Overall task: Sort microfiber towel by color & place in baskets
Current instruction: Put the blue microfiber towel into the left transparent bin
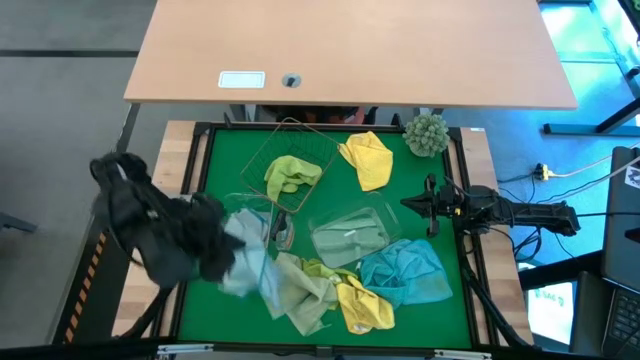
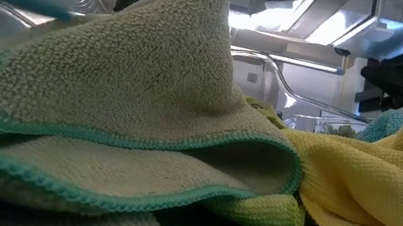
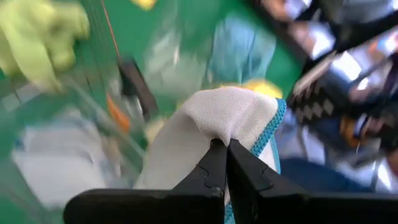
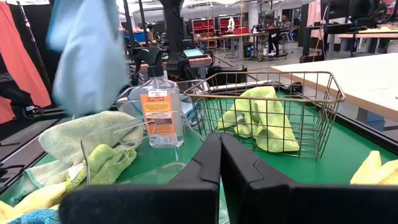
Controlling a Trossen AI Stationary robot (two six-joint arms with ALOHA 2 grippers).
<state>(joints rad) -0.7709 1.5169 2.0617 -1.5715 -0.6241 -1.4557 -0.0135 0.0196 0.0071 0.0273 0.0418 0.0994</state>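
**Lifting a grey-blue towel over the green desk**

Holding a light grey-blue towel (image 3: 230, 115) pinched between its closed jaws, the left gripper (image 3: 225, 149) hangs over the left side of the green desk (image 1: 420, 190); in the right wrist view the cloth dangles in the air to the left of a clear pump bottle with an orange label (image 4: 161, 112). The right gripper (image 1: 432, 205) waits at the desk's right edge, jaws pressed together on nothing.

A lime green towel (image 1: 290, 175) lies inside the wire mesh basket (image 1: 310, 145) at the far middle. A pale olive towel (image 1: 350, 238) sits in a clear plastic basket (image 1: 385, 215) near the centre. A yellow towel (image 1: 370, 160) lies loose just right of the wire basket, beside a round fuzzy plant ball (image 1: 427, 133). Along the near edge, an olive towel with teal trim (image 2: 129, 100), another yellow towel (image 1: 362, 305) and a teal blue towel (image 1: 405, 270) lie heaped, touching one another.
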